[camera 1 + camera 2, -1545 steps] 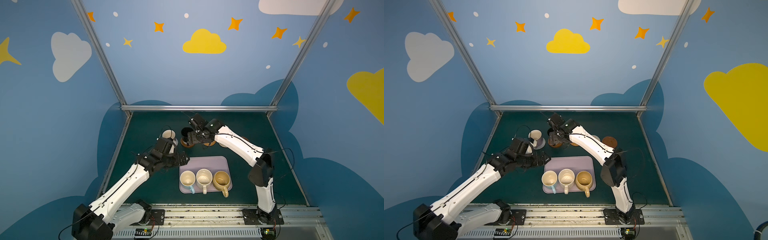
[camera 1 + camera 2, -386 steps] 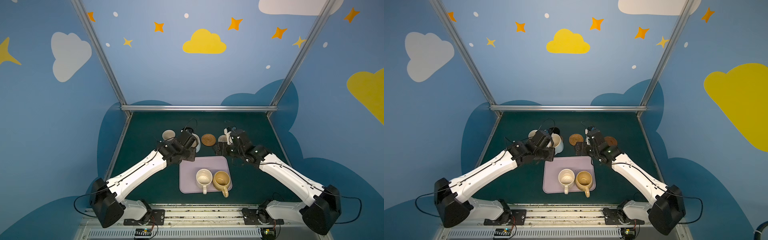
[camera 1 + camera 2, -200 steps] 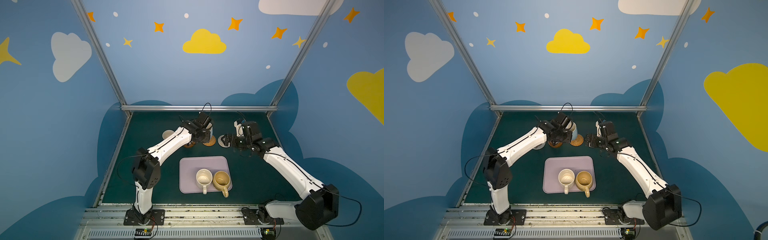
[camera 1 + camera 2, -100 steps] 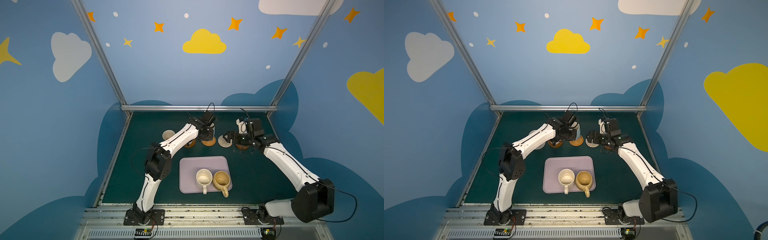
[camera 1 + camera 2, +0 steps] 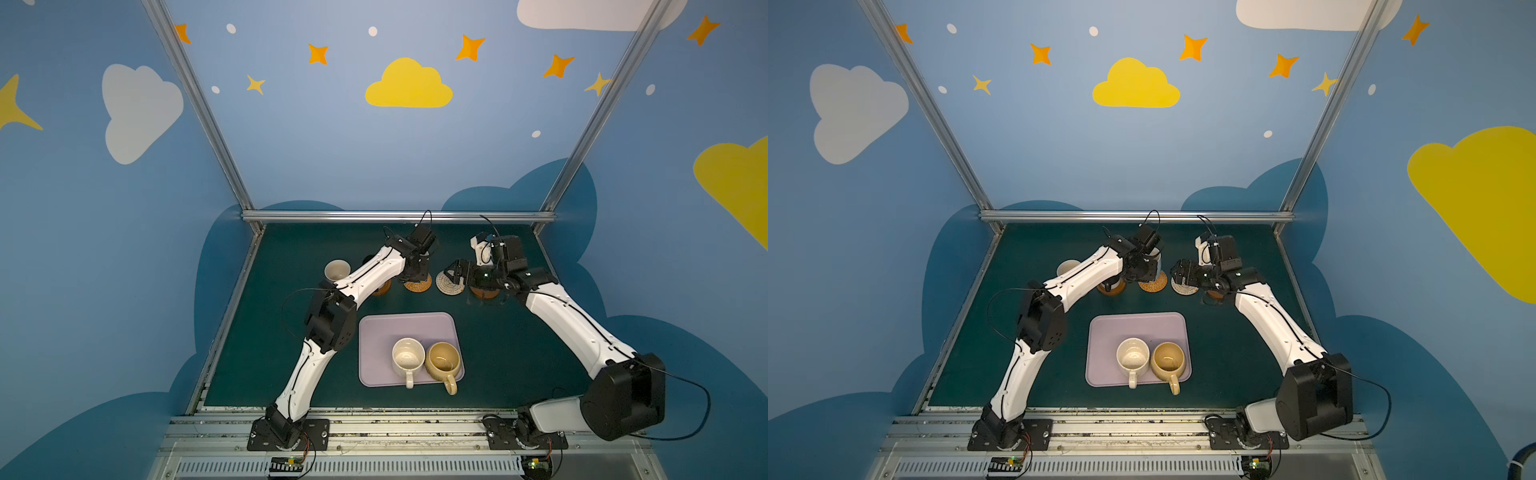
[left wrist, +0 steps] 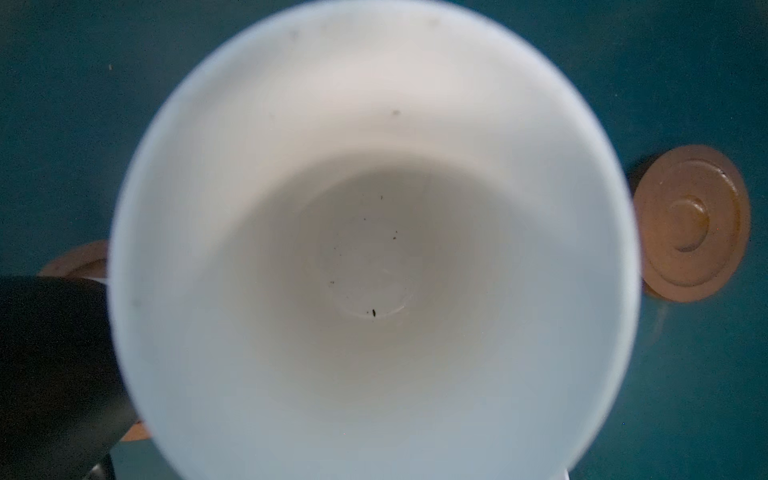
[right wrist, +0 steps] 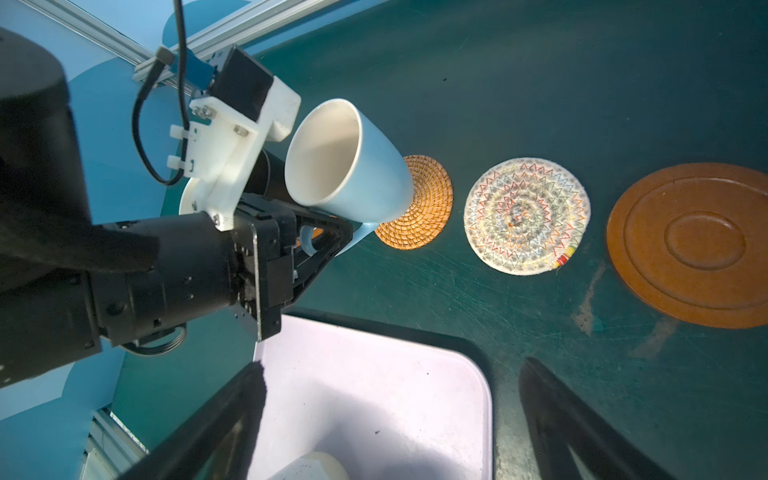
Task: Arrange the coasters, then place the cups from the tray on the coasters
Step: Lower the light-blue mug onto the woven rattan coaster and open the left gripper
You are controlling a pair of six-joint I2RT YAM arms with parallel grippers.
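Near the bench's front edge, the flat pale lilac tray (image 5: 374,332) carries a glazed speckled cream mug (image 5: 408,359) and a squat mustard-tan mug (image 5: 444,362), so I judge two placements remain. Toward the back edge the round coasters lie in a row. The left hand (image 7: 328,235) is clamped on the handle of a smooth light blue mug (image 7: 353,166), whose base is still held above the orange-tan woven coaster (image 7: 428,208). The right hand (image 7: 392,365), wide and empty, hovers near the bare cream woven coaster (image 7: 525,216) and rimmed brown wooden coaster (image 7: 698,245). Toward the left edge, a lilac mug (image 5: 336,271) and a black mug (image 6: 50,353) already stand placed.
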